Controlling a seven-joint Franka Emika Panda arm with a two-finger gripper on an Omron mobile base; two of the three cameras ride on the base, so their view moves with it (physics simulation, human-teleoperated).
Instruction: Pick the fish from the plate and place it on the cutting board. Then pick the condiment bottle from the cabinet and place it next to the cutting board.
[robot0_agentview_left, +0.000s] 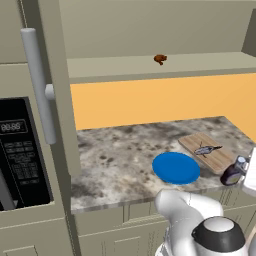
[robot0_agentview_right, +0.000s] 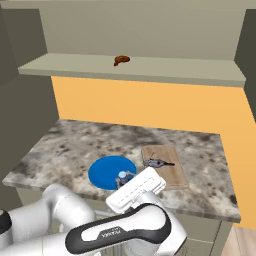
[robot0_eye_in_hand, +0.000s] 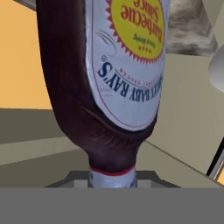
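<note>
Condiment bottle (robot0_eye_in_hand: 105, 78), dark brown with a yellow-white barbecue label, narrow neck and pale cap, is seen clamped in the gripper (robot0_agentview_left: 235, 172) at the right edge of the left base frame, just beside the light brown wooden cutting board (robot0_agentview_left: 216, 156). Rigid, smooth and probably slippery handling is judged; the neck by the cap is the sound hold. The slender silver-grey fish (robot0_agentview_left: 206, 149) lies on the board. The fingertips are hidden, and the bottle's base is cut off.

brown lump (robot0_agentview_left: 160, 59) on shelf, microwave (robot0_agentview_left: 20, 150), marble counter (robot0_agentview_left: 120, 155)
</note>
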